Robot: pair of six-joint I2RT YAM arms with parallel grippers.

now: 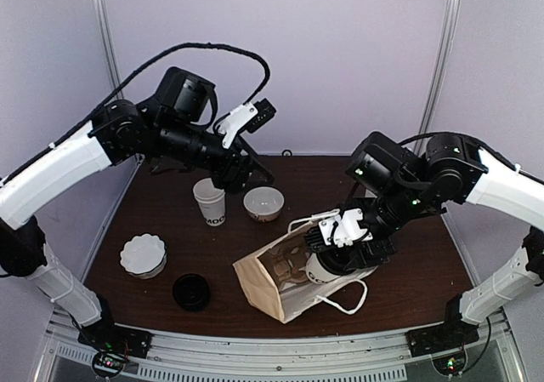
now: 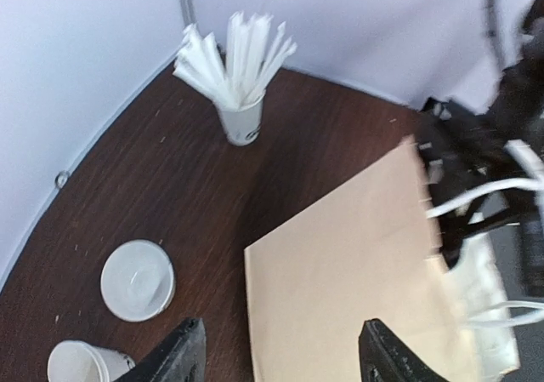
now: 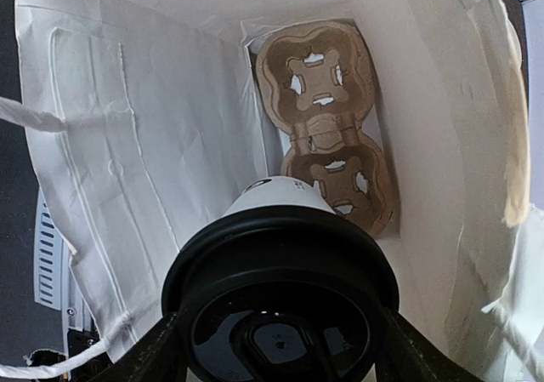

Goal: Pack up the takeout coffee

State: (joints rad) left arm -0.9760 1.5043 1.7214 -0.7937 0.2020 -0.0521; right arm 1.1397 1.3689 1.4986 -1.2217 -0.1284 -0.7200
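Observation:
The takeout coffee [image 3: 280, 254], a white paper cup with a black lid, is held at the lid by my right gripper [image 3: 280, 352], bottom first inside the mouth of a brown paper bag [image 3: 153, 144]. The bag [image 1: 263, 284] stands upright at the front middle of the table, with a cardboard cup carrier [image 3: 327, 110] at its bottom. In the top view the cup [image 1: 321, 269] shows under the right gripper [image 1: 333, 244]. My left gripper [image 2: 280, 356] is open and empty, hovering above the back middle of the table; in the top view it [image 1: 253, 174] is above the bowl.
A lidless printed white cup [image 1: 209, 202] and a white bowl [image 1: 263, 203] stand at the back middle. A fluted white stack [image 1: 143, 255] and a loose black lid [image 1: 191, 291] lie front left. A cup of white sticks [image 2: 242, 114] stands by the back wall.

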